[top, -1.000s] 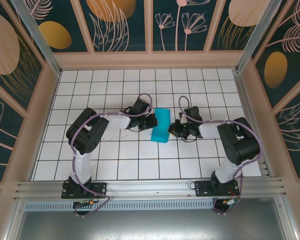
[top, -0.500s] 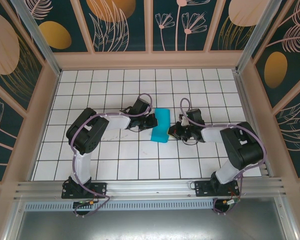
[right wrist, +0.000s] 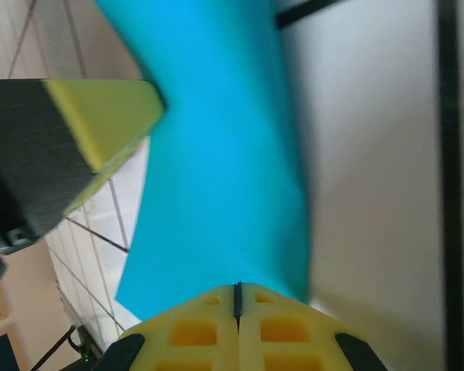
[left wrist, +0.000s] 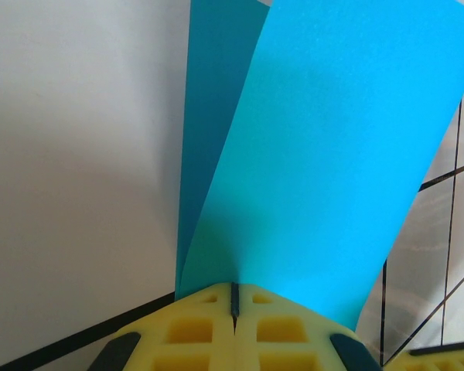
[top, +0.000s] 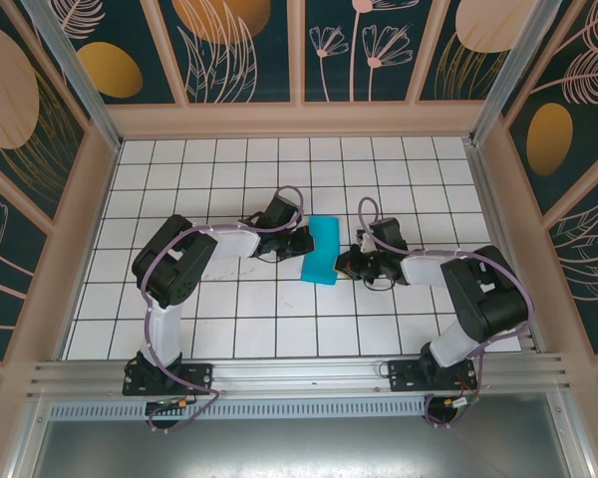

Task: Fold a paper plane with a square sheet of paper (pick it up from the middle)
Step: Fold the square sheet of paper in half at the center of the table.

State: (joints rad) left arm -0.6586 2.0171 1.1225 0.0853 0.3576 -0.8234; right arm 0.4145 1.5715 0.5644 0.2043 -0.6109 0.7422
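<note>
The right gripper (top: 342, 261) crept closer. It and the left gripper (top: 304, 244) press on the square sheet of paper (top: 321, 251). One fold looks done; more are left.

The right gripper (right wrist: 237, 297) has its yellow pads pressed together on the lower edge of the square sheet of paper (right wrist: 216, 154). The left gripper's finger pad (right wrist: 100, 116) touches the sheet's upper left. The sheet lies on the white tiled table (right wrist: 387, 154).
</note>
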